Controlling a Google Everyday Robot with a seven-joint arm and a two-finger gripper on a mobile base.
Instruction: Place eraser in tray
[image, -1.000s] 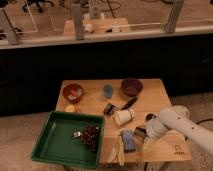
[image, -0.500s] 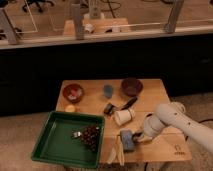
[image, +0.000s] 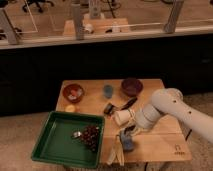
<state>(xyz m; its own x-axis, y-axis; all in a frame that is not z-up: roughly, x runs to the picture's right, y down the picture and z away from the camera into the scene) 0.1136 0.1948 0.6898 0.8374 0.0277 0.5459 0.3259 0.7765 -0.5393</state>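
Note:
The eraser (image: 108, 108) is a small dark block lying on the wooden table (image: 160, 145), just left of the black-handled tool (image: 128, 104). The dark green tray (image: 49, 146) sits at the table's front left and holds a bunch of dark grapes (image: 91, 136) and a small pale item (image: 77, 134). My gripper (image: 130, 132) reaches in from the right on the white arm (image: 165, 107). It is raised over the table, just below the tipped white cup (image: 122, 117) and above the blue-grey pad (image: 126, 143). It is to the lower right of the eraser, apart from it.
A brown bowl (image: 73, 92) with small items stands at the back left, a dark bowl (image: 132, 86) at the back right, and a blue cup (image: 108, 91) between them. A yellow fruit (image: 70, 108) lies by the tray. A banana (image: 114, 153) lies at the front edge.
My arm has swung left and higher, bringing the gripper from the table's right side to the spot between the white cup and the blue-grey pad. The objects have not moved.

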